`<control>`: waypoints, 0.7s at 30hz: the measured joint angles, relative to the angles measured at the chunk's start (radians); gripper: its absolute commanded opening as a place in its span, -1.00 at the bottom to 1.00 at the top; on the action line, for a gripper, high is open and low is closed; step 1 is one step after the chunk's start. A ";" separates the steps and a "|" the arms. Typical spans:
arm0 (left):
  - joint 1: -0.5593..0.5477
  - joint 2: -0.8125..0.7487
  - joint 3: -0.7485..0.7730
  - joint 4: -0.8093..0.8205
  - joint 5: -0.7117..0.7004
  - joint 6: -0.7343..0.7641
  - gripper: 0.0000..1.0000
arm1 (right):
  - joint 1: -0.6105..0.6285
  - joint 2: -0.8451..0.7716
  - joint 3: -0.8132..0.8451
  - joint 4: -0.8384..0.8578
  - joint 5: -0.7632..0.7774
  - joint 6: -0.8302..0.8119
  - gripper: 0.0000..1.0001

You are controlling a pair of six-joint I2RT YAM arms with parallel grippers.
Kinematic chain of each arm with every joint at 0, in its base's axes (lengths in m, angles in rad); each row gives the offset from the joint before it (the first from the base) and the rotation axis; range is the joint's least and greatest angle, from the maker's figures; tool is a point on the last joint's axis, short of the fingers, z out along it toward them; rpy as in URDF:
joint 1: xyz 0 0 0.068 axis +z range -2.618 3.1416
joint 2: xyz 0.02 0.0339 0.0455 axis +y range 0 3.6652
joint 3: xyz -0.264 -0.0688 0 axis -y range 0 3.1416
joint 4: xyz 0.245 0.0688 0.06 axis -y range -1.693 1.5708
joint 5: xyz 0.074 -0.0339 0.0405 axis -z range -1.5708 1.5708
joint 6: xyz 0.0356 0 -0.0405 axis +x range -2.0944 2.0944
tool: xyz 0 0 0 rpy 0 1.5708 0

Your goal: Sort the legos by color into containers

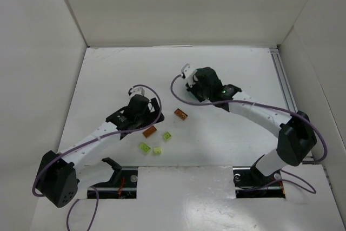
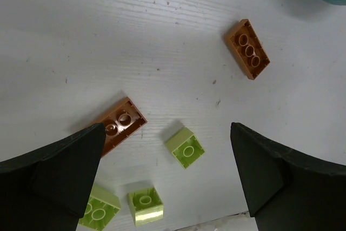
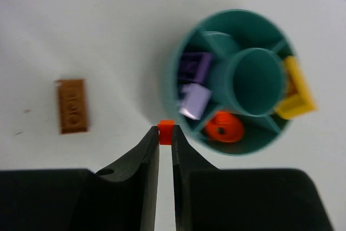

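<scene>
Though tiny, orange-red lego (image 3: 166, 132) — boxy, smooth.

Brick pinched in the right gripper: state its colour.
Orange-red; the brick shows best in the right wrist view.

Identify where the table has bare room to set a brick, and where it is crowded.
Bare: the table's far strip along the back wall, and its left side beyond the left arm. Crowded: lime bricks and brown bricks around the left gripper.
</scene>
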 measured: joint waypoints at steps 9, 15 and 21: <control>0.006 0.121 0.106 0.025 0.000 0.065 0.99 | -0.200 0.023 0.087 -0.013 -0.010 -0.054 -0.83; 0.020 0.162 0.160 0.030 -0.004 0.102 0.99 | -0.226 0.087 0.100 -0.016 -0.047 -0.074 -0.47; 0.029 0.192 0.179 0.029 -0.003 0.124 0.99 | -0.228 0.102 0.100 -0.018 -0.069 -0.078 -0.22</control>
